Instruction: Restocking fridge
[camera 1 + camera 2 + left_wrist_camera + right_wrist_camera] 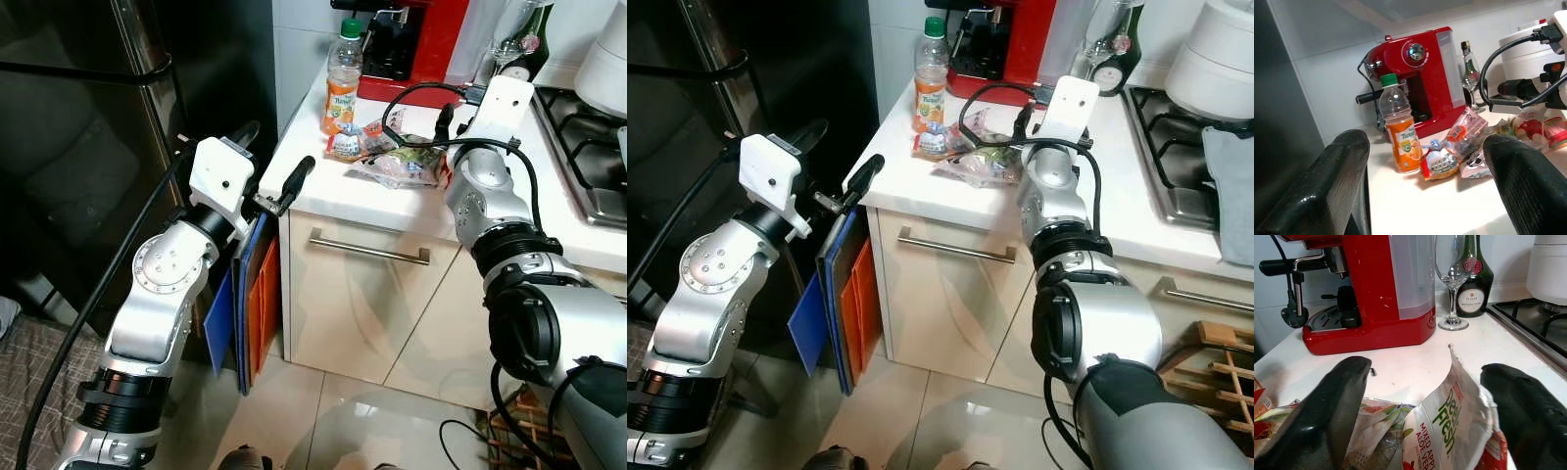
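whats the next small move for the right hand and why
Probably lower the right hand a little and close on the juice drink pouch: its open fingers already straddle the pouch's upright edge on the counter, and nothing is held yet.

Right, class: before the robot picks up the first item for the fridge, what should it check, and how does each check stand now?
1. Right gripper open: ok; its fingers stand apart on either side of the juice drink pouch.
2. Pouch between the fingers: ok; its upturned end sits in the gap.
3. Grip closed on the pouch: not ok, not yet done.
4. Left gripper free: ok; open and holding nothing, beside the counter edge.
5. Juice bottle stable: ok; upright, cap on, next to the snack packets.
6. Fridge door open: not ok, it is shut.
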Controlling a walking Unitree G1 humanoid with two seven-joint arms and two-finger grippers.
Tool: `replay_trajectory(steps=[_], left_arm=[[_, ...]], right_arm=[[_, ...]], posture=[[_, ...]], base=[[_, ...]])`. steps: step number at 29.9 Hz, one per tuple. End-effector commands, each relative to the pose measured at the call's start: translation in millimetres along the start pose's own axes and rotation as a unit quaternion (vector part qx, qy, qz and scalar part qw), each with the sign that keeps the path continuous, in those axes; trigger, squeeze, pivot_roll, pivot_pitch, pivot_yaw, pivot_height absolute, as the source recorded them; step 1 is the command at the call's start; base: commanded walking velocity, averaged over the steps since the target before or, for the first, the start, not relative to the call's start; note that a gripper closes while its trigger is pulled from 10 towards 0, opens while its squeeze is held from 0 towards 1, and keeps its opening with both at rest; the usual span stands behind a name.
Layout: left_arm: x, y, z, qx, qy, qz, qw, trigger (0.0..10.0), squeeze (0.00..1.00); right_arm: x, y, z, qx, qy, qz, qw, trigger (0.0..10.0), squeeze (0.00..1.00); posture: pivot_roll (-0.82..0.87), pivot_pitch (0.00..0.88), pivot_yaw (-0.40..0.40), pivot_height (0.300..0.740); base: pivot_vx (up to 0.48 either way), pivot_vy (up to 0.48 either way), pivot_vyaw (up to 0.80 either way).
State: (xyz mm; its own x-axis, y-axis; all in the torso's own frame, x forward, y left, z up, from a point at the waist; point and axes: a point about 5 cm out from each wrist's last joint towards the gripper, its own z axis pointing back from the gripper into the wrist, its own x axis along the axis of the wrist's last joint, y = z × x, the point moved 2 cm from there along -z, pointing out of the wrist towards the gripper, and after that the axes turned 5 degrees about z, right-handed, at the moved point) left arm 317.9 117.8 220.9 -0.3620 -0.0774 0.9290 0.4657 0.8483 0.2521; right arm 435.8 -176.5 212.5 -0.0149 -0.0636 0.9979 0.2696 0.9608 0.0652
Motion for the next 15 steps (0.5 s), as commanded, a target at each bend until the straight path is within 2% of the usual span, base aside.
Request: replay_trajectory(steps=[1,8,15], left_arm=[[1,-3.0,-2.1,-0.012,0.000,-0.001,1.000,10.0,0.00],[-3,-10.6,-6.6,-0.027,0.004,0.007,1.000,10.0,0.00],[-5,-18.1,-10.1,-0.041,0.005,0.015,0.999,10.0,0.00]], right_arm=[[-7,-1.2,-0.1,0.001,0.023,-0.003,1.000,0.0,0.00],[-20,-3.4,2.8,0.007,0.037,0.003,0.999,0.0,0.00],[-22,-3.2,3.2,0.012,0.039,0.001,0.999,0.0,0.00]], posture=[[0.09,0.000,0.014,0.740],[0.05,0.000,0.008,0.740],[0.04,0.000,0.010,0.740]], base=[[0.000,0.000,0.00],[0.000,0.000,0.00],[0.000,0.000,0.00]])
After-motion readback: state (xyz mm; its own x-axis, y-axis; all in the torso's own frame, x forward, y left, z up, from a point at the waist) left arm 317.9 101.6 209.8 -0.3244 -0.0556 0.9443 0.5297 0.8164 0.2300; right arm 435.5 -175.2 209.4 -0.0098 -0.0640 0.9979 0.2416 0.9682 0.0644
